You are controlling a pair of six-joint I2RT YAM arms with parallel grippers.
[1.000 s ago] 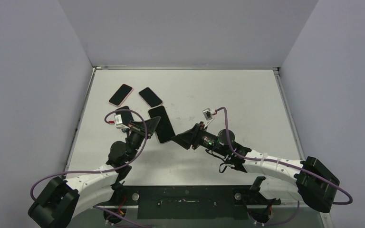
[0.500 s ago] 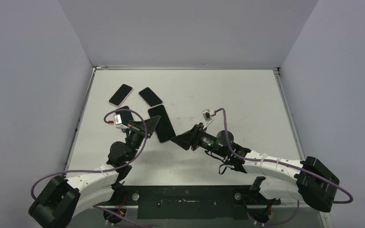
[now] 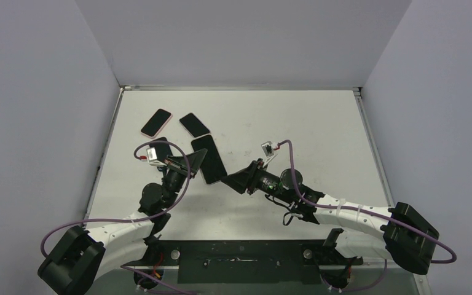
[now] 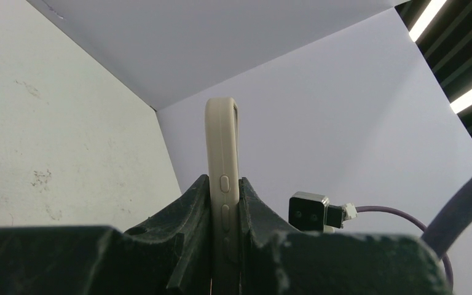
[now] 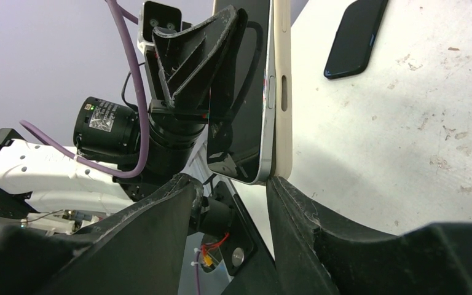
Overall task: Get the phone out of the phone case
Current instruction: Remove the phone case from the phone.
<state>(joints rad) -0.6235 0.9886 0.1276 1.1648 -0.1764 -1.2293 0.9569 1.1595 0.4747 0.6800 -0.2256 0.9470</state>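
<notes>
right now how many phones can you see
4: pink-edged phone and dark phone lying far left, half-hidden phone behind the left wrist, cased phone in left end effector. Others may be hidden.

Pale walls (image 3: 233, 37), scuffed white table (image 3: 319, 123)

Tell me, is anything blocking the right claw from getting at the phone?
Nothing visible does. The phone has its lower corner between the fingers of the open right gripper, while the left gripper clamps the beige case on edge.
</notes>
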